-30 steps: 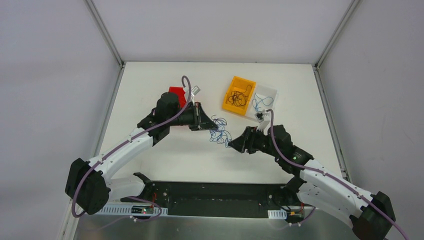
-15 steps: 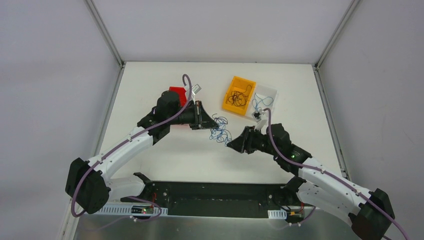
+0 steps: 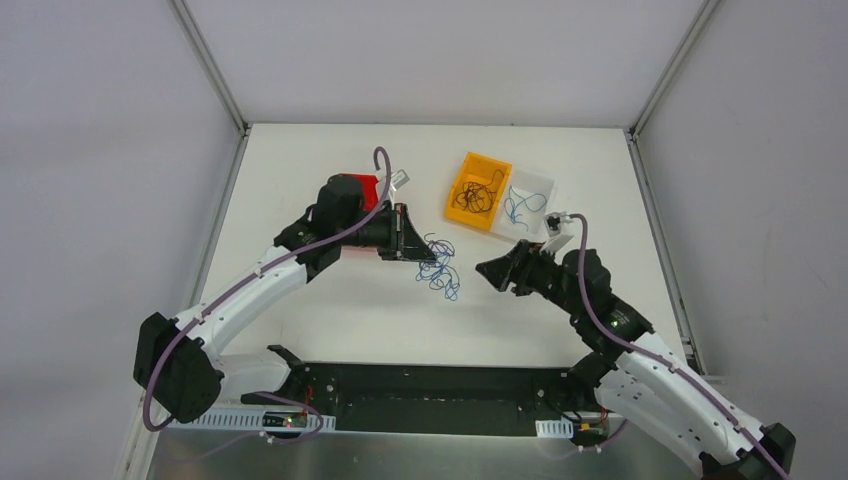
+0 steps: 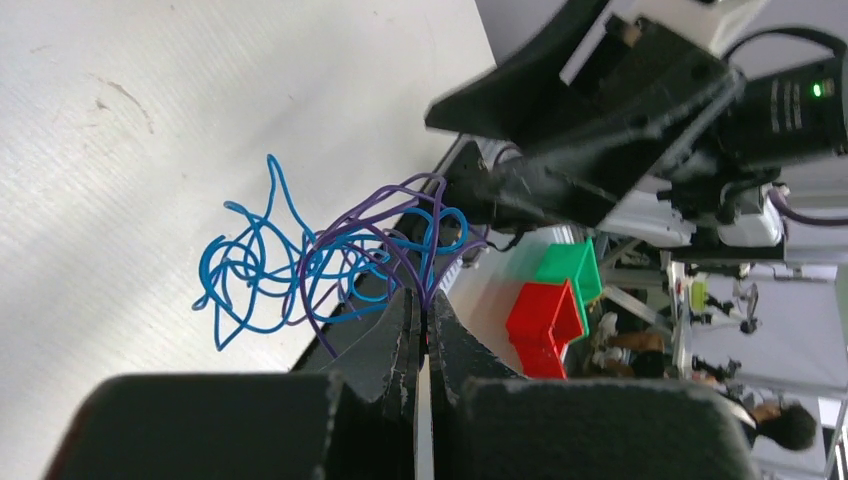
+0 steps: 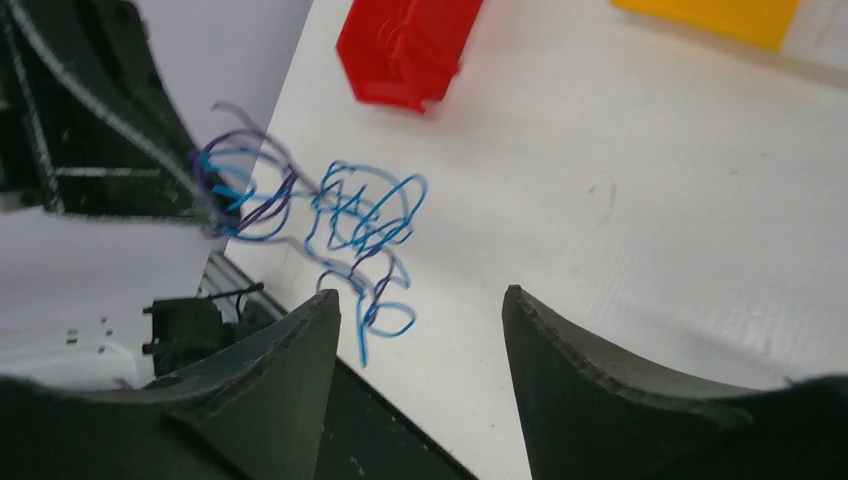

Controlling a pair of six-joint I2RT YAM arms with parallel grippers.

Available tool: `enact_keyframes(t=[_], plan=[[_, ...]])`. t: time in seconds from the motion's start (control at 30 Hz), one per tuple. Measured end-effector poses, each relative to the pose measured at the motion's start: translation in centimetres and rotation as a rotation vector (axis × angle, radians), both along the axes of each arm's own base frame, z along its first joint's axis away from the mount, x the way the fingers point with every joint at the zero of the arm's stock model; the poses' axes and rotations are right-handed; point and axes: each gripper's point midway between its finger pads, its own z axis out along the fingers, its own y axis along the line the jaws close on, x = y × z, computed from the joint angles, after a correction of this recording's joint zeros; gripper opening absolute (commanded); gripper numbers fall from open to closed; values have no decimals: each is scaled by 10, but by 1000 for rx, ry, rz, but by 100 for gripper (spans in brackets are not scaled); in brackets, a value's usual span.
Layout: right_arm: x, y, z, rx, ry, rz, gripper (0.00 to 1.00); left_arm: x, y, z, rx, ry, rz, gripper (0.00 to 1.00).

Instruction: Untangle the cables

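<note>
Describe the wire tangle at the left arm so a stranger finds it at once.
On the white table, look near its middle. There the left gripper, jaws shut, pinches a blue and purple wire tangle; other wires lie inside the orange bin and white bin.

White worktop enclosed by pale walls. Toward its far side stand a red bin, an orange bin and a translucent white bin, which touches the orange bin's right flank. Beyond the worktop's edge, left wrist view: a further red bin beside a green bin
</note>
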Motion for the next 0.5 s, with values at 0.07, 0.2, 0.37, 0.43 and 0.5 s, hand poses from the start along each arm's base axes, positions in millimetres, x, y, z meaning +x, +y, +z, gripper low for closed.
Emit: enact_keyframes(t=[0.07, 0.2, 0.37, 0.43, 0.5], plan=[[13, -13, -1, -9, 8, -68, 63, -6, -1, 2, 13, 6, -50, 0], [34, -30, -12, -10, 67, -139, 68, -19, -3, 12, 30, 7, -169, 0], [28, -2, -18, 57, 131, 60, 72, -37, -2, 21, 11, 27, -283, 0], [19, 11, -18, 73, 141, 155, 71, -41, -3, 24, 0, 41, -317, 0], [10, 21, -17, 84, 138, 234, 70, -44, -5, 25, -7, 54, -344, 0]])
